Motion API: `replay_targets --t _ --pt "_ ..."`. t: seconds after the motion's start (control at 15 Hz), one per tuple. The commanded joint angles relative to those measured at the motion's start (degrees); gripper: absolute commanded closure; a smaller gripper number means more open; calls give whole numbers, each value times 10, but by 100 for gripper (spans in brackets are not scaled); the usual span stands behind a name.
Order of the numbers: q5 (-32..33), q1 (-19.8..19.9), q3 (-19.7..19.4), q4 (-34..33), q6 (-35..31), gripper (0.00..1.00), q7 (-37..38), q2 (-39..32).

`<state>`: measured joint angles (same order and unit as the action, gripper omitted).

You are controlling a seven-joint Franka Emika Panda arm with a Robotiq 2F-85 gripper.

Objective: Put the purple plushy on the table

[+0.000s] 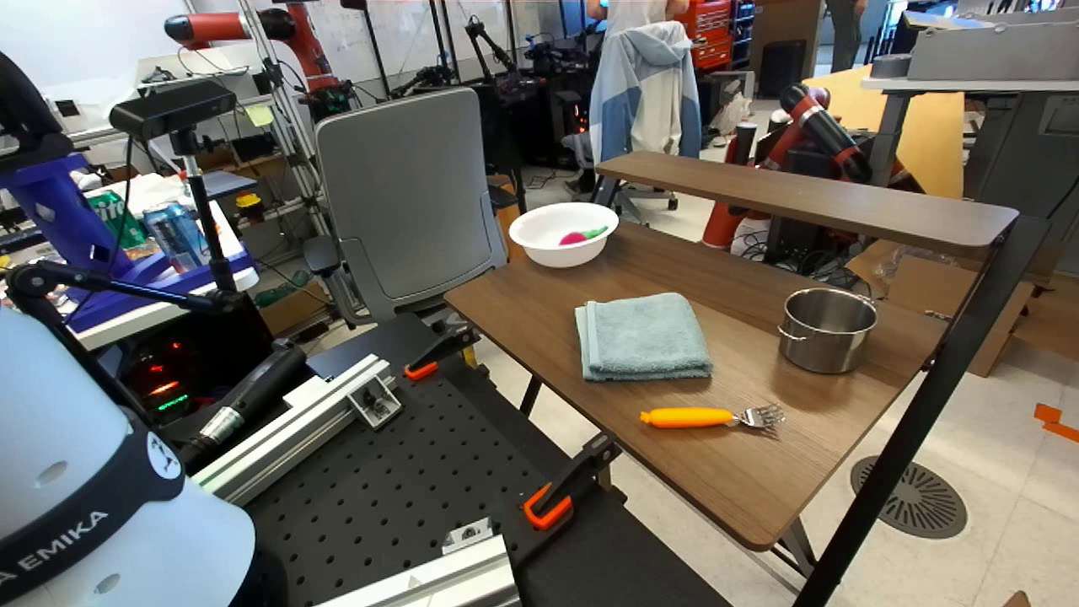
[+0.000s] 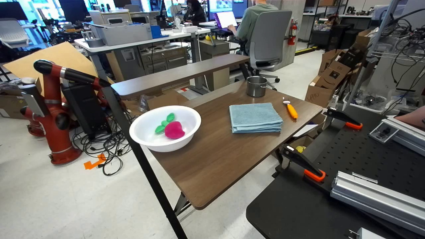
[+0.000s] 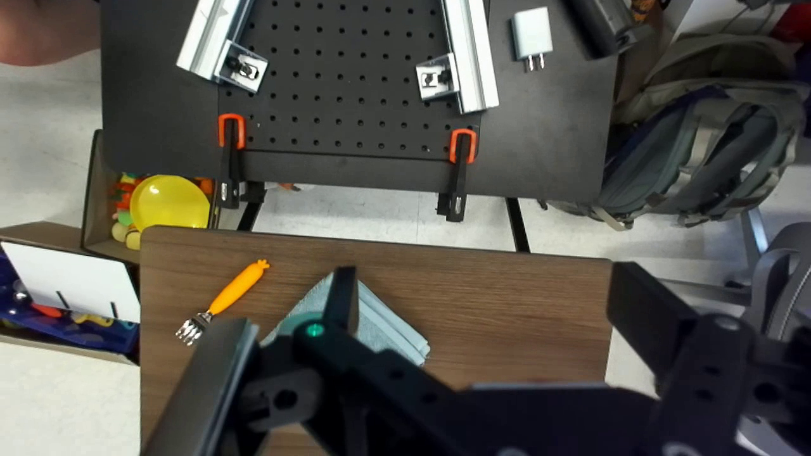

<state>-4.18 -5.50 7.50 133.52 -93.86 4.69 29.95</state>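
The purple plushy point(image 2: 174, 130) is a magenta lump with green leaf shapes. It lies inside the white bowl point(image 2: 142, 141) at one end of the brown table point(image 2: 212, 166). The plushy point(image 1: 572, 239) and the bowl point(image 1: 539, 253) also show in an exterior view, on the same table point(image 1: 523, 303). In the wrist view my gripper point(image 3: 485, 285) is open, its two fingers wide apart with nothing between them. It is high up, well above the level of the table point(image 3: 507, 304) and the folded teal cloth. The plushy and bowl do not show in the wrist view. The gripper is out of both exterior views.
A folded teal cloth point(image 1: 645, 337), an orange-handled fork point(image 1: 691, 417) and a steel pot point(image 1: 826, 329) stand on the table. A raised back shelf point(image 1: 801, 198) runs along it. The black perforated workbench point(image 3: 348, 82) with orange clamps lies across a gap.
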Motion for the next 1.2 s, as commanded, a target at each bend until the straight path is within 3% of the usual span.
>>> replay_targets --t 0.0,0.33,0.67,1.13 --pt "-18 0 9 -40 -36 0 36 -59" --pt "-57 -5 18 -99 -124 0 75 -160" --pt "-47 -26 41 -156 -204 0 121 -262" --pt "-29 -62 45 -245 -240 0 174 -402"
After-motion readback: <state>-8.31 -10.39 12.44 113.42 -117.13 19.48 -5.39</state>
